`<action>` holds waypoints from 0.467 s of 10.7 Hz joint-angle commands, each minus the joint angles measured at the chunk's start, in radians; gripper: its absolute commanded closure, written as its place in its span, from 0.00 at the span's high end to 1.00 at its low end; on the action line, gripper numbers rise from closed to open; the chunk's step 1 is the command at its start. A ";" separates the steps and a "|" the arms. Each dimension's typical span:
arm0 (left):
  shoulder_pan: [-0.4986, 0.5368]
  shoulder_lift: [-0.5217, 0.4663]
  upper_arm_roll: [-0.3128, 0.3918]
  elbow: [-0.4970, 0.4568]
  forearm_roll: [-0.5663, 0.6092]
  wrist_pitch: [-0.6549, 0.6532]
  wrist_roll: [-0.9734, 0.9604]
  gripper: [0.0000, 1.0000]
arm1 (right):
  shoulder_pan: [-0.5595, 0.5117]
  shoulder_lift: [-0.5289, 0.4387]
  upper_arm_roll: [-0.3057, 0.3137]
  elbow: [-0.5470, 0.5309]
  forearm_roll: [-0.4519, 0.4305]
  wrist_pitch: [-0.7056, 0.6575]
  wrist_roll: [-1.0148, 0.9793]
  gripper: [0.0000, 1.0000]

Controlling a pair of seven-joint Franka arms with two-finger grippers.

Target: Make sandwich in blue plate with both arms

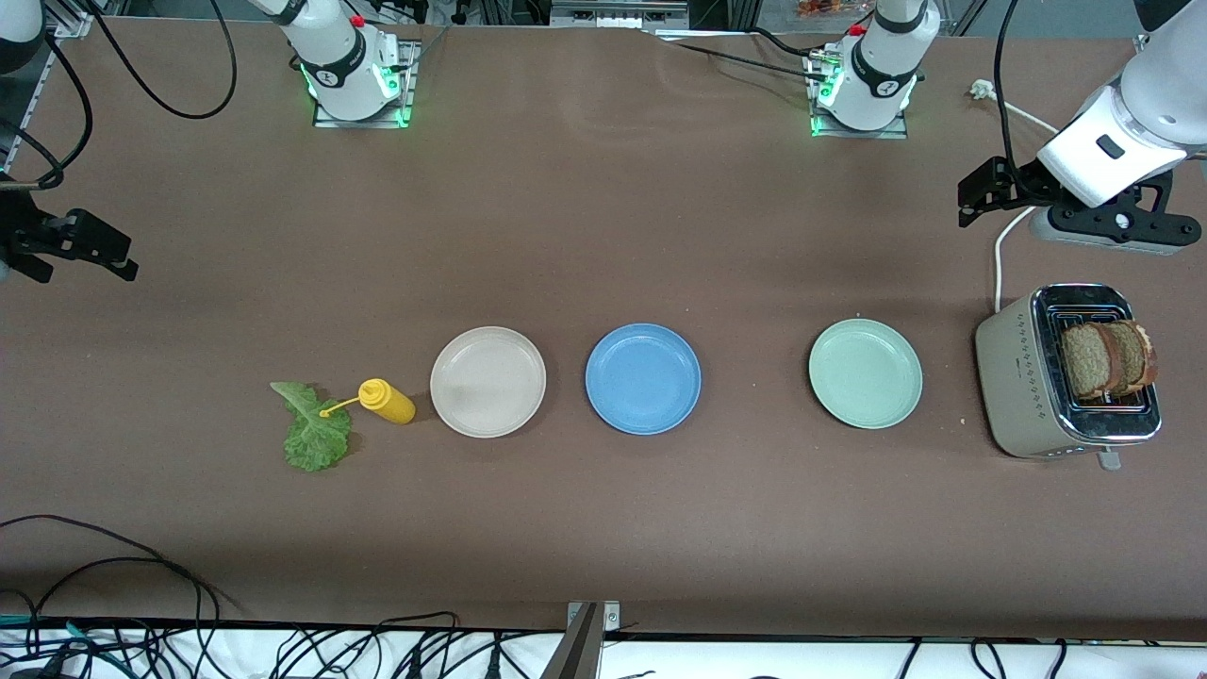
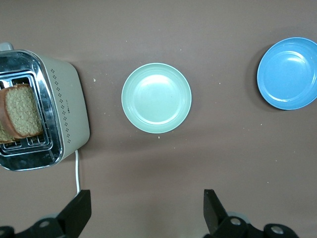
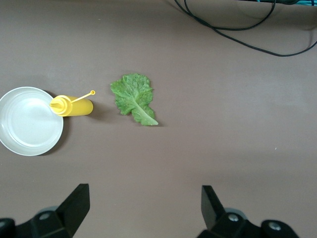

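Observation:
The empty blue plate [image 1: 643,378] [image 2: 289,73] sits mid-table between a beige plate and a pale green one. Two brown bread slices [image 1: 1108,358] [image 2: 22,111] stand upright in the toaster [image 1: 1018,377] [image 2: 67,109] at the left arm's end. A ruffled green lettuce leaf [image 1: 316,429] [image 3: 133,96] lies flat on the table toward the right arm's end. My left gripper [image 1: 976,193] [image 2: 147,208] hangs open and empty over bare table beside the toaster's cord. My right gripper [image 1: 104,250] [image 3: 145,206] hangs open and empty over bare table at the right arm's end.
The beige plate [image 1: 487,381] [image 3: 29,121] and the pale green plate [image 1: 865,372] [image 2: 156,97] are both empty. A yellow squeeze bottle [image 1: 387,401] [image 3: 74,105] lies on its side between leaf and beige plate. The white cord [image 1: 1000,264] runs from the toaster.

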 commanded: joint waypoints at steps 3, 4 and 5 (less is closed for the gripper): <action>0.004 0.004 0.001 0.020 0.015 -0.018 0.022 1.00 | 0.002 0.006 0.001 0.023 -0.018 -0.015 0.012 1.00; 0.004 0.006 0.001 0.022 0.015 -0.018 0.022 1.00 | 0.002 0.006 0.001 0.023 -0.018 -0.015 0.010 1.00; 0.004 0.006 0.001 0.025 0.015 -0.018 0.022 1.00 | 0.000 0.005 0.001 0.023 -0.018 -0.015 0.010 1.00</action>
